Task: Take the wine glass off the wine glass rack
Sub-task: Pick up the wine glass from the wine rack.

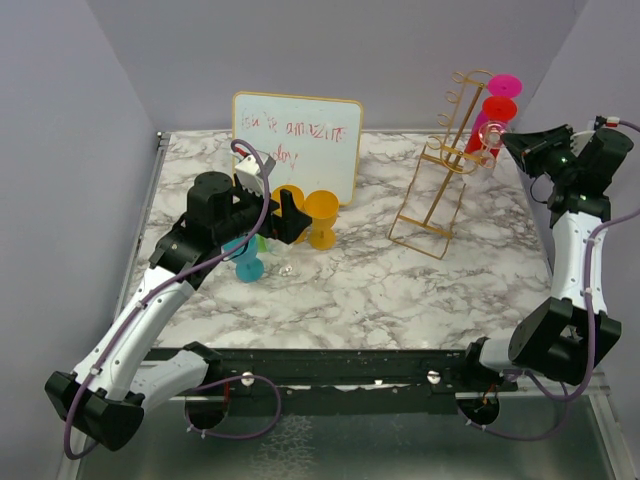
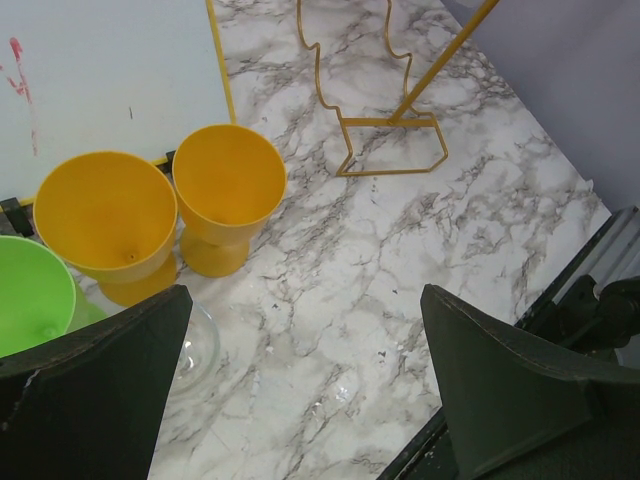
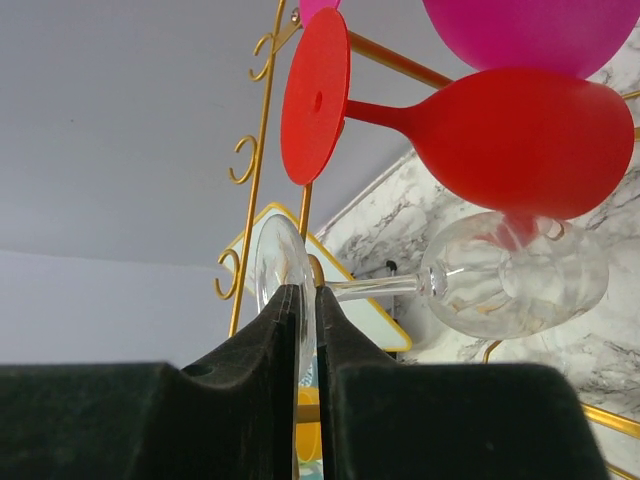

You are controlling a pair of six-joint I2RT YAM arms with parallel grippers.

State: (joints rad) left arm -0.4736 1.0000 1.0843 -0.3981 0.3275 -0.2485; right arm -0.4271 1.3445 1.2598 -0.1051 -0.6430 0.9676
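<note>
Right wrist view: I see my right gripper (image 3: 305, 298) pinching the clear wine glass (image 3: 520, 275) by its foot on the wine glass rack (image 3: 400, 62); my left gripper (image 2: 305, 305) gapes wide, empty.

Left arm (image 1: 140, 320): white shell links between black joint housings, with a bulky black wrist block
Right arm (image 1: 572, 250): the same white links and black joints, with a black wrist housing
Cables (image 1: 262, 195): thin purple leads running along each arm and looping loose near the bases
Bases (image 1: 95, 405): black blocks on a black rail (image 1: 340, 375) at the bench's near edge
Screw heads (image 1: 247, 378): two round silver ones on the rail
Left jaws: dark matte wedges, broad and triangular
Right jaws: black and flat-faced, tapering to thin tips, with a small round hole in one shoulder
</note>
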